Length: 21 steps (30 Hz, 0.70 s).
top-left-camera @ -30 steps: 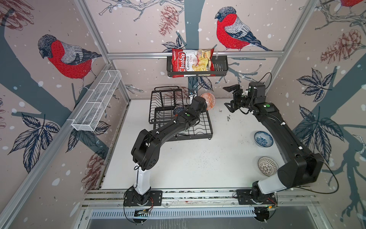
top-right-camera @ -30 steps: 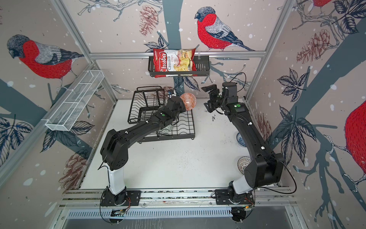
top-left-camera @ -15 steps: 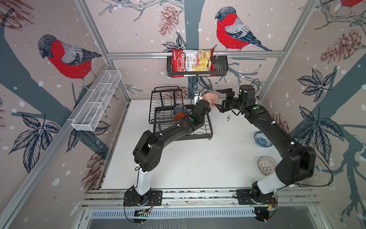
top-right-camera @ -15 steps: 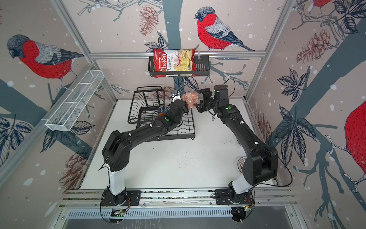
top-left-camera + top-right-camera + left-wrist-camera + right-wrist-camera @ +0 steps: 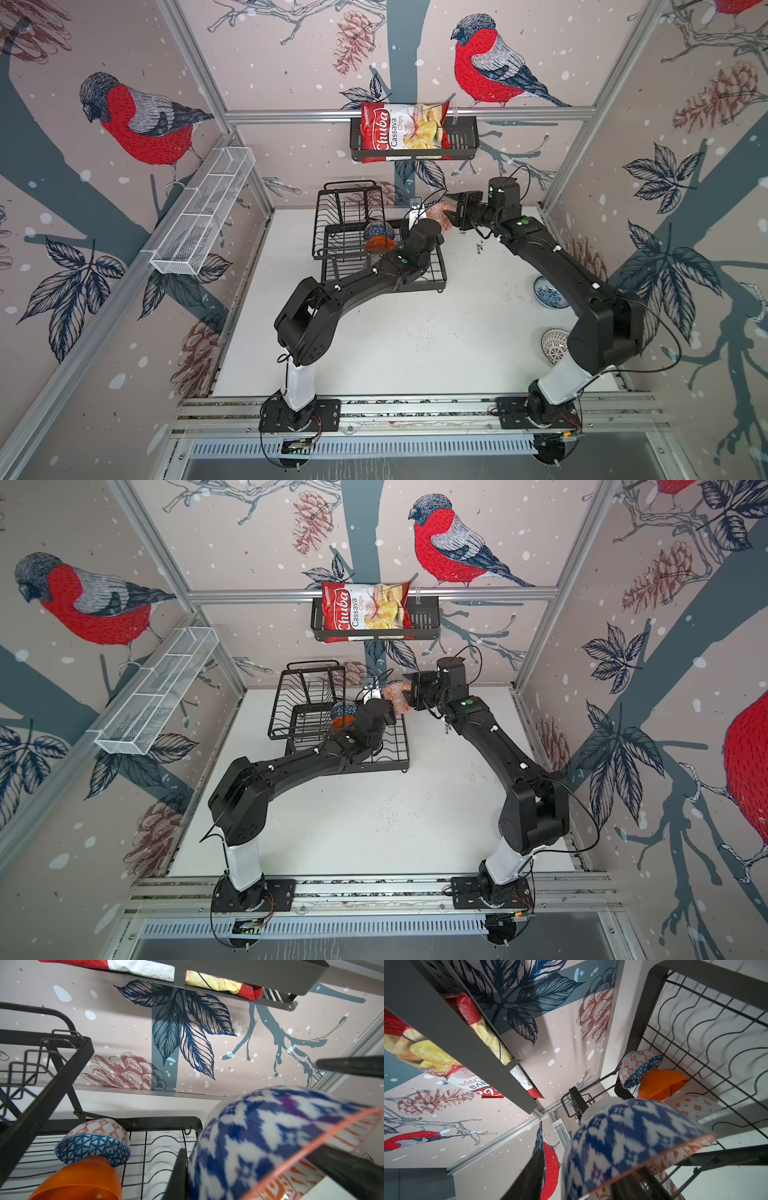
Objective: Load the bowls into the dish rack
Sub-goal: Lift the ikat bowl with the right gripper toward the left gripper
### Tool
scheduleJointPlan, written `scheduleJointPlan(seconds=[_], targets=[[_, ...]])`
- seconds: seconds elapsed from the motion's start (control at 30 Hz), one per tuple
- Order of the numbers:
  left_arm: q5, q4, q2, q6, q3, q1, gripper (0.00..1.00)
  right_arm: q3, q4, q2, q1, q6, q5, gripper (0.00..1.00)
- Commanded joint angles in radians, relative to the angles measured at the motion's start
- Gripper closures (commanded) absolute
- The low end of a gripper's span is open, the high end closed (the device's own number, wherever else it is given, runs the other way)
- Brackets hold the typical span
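A bowl (image 5: 441, 212) (image 5: 394, 697), blue-and-white outside and orange-patterned inside, hangs above the back right corner of the black dish rack (image 5: 349, 189) (image 5: 309, 669). My left gripper (image 5: 424, 220) (image 5: 239, 1176) is shut on its rim. My right gripper (image 5: 452, 216) (image 5: 591, 1178) straddles the bowl's wall (image 5: 623, 1142) from the other side. One finger (image 5: 529, 1178) stands clear of the outside and the other is inside. In the rack lean a dark-blue geometric bowl (image 5: 376, 230) (image 5: 93, 1149) and an orange bowl (image 5: 377, 246) (image 5: 83, 1178). Two more bowls, blue-flowered (image 5: 548, 291) and lattice (image 5: 555, 345), sit on the table's right.
A black shelf basket with a chips bag (image 5: 415, 133) hangs on the back wall just above both grippers. A long white mesh basket (image 5: 203, 216) is fixed to the left wall. My right arm arches over the two table bowls.
My right gripper swung left to the bowl held by my left gripper and its jaws narrowed around the bowl's wall. The left gripper lifted the bowl slightly to the right.
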Motion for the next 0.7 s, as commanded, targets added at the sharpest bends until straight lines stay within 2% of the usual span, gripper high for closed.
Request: scheduleJointPlan(seconds=[0.0,0.07,0.3,0.5,0.67], targets=[[-0.014,0.088,-0.024,-0.011,-0.013,-0.004,1.0,0.021,0.033,0.012,0.004,0.009,0.011,0.62],[-0.013,0.09,-0.033,-0.014,-0.022,-0.006,1.0,0.023,0.035,0.018,0.006,0.012,0.013,0.68],[-0.01,0.089,-0.046,-0.005,-0.032,-0.022,1.0,0.028,0.045,0.035,0.028,0.021,0.002,0.78],[-0.005,0.068,-0.043,-0.005,-0.026,-0.031,1.0,0.019,0.045,0.028,0.033,0.02,0.001,0.94],[0.002,0.051,-0.042,-0.013,-0.02,-0.029,1.0,0.01,0.053,0.022,0.033,0.018,0.001,0.99]])
